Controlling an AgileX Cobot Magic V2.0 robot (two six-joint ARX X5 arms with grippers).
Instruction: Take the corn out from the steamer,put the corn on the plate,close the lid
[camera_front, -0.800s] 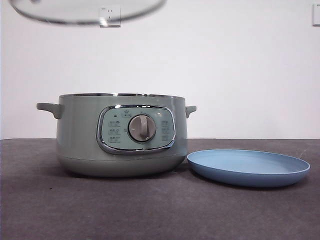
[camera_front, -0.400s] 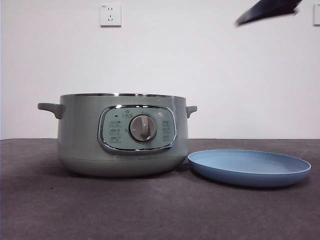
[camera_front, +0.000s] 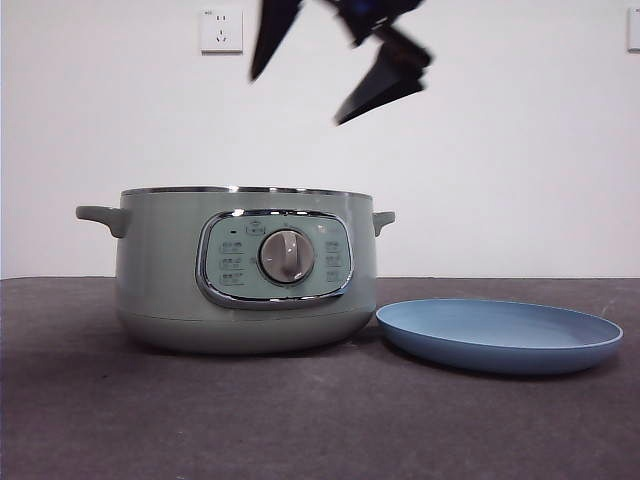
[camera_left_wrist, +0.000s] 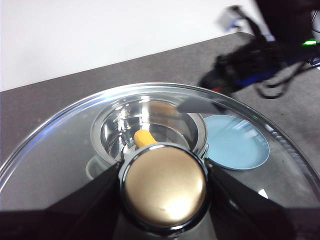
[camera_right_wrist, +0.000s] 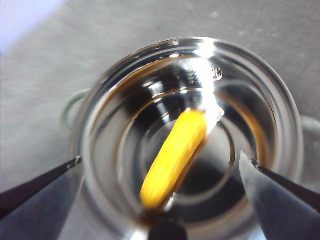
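The sage-green steamer (camera_front: 240, 270) stands uncovered on the dark table, left of the light blue plate (camera_front: 498, 335). The yellow corn (camera_right_wrist: 175, 155) lies slantwise on the shiny bottom of the steamer (camera_right_wrist: 100, 100). Directly over the pot hangs my right gripper (camera_right_wrist: 160, 162), open, with both jaws wide of the corn; the front view shows this right gripper (camera_front: 297, 100) high above the rim. My left gripper (camera_left_wrist: 164, 185) is shut on the knob of the glass lid (camera_left_wrist: 60, 150), held up in the air. Through the lid I see the corn (camera_left_wrist: 142, 137) and plate (camera_left_wrist: 235, 142).
A white wall socket (camera_front: 221, 30) sits on the wall behind. Black cables (camera_left_wrist: 280, 85) trail over the table by the right arm. The plate lies close against the steamer's right side.
The lid's rim, at the top left of the front view a second ago, has left that view. The right gripper came in from the upper right and now hangs over the steamer.
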